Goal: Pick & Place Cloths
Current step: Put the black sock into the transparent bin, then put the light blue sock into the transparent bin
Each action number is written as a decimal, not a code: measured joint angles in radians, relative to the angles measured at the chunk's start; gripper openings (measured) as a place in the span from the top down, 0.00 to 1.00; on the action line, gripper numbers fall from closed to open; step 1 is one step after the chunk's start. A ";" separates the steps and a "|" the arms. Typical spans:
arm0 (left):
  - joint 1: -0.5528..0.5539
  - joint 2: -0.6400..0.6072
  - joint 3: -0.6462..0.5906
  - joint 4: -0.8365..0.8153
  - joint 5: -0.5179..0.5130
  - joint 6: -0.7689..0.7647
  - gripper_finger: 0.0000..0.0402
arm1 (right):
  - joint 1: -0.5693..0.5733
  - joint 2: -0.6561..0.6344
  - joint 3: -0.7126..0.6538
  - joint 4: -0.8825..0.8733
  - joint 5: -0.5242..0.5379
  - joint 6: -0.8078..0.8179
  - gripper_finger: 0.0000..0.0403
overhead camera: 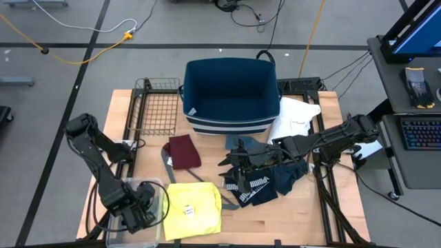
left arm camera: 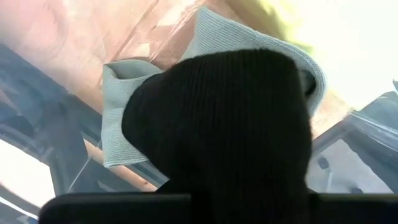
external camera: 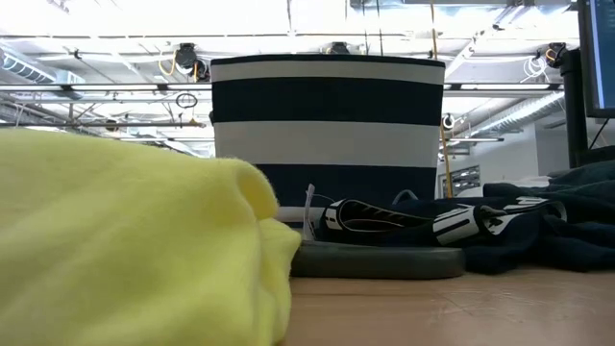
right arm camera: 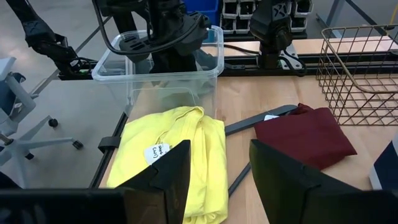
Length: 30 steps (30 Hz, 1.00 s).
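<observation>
My left gripper reaches down into a clear plastic bin at the table's near left corner. In its wrist view a black knit piece fills the foreground over a grey-blue piece on the bin's floor. My right gripper is open and hovers over the navy white-lettered fabric, touching nothing. A yellow T-shirt lies flat beside the bin. A maroon piece lies farther back. A white shirt rests against the basket's right side.
A navy-and-white striped basket stands at the table's far middle, with a wire basket to its left. A thin grey hanger lies between the maroon piece and the yellow T-shirt. Bare wood shows along the near edge.
</observation>
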 joint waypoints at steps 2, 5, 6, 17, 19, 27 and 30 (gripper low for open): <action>0.000 0.000 0.000 0.006 0.000 0.000 0.85 | 0.000 0.000 0.000 0.000 0.000 0.000 0.61; 0.000 0.000 0.000 0.027 0.000 0.001 0.78 | 0.000 0.000 0.000 0.000 0.000 0.000 0.61; 0.000 0.000 0.000 0.035 0.000 0.002 0.75 | 0.000 0.000 0.000 0.000 0.000 0.000 0.61; 0.000 -0.005 0.000 0.053 0.022 0.054 0.35 | 0.000 0.000 0.000 -0.001 0.000 0.000 0.61; 0.003 -0.019 0.000 0.053 0.072 0.092 0.30 | 0.000 0.000 0.000 -0.003 0.000 0.000 0.61; 0.013 -0.179 0.000 0.056 0.094 0.013 0.22 | 0.000 0.000 0.000 -0.056 0.007 0.000 0.61; 0.012 -0.270 0.000 0.057 -0.017 -0.036 0.21 | 0.000 0.000 0.000 -0.113 0.064 0.007 0.61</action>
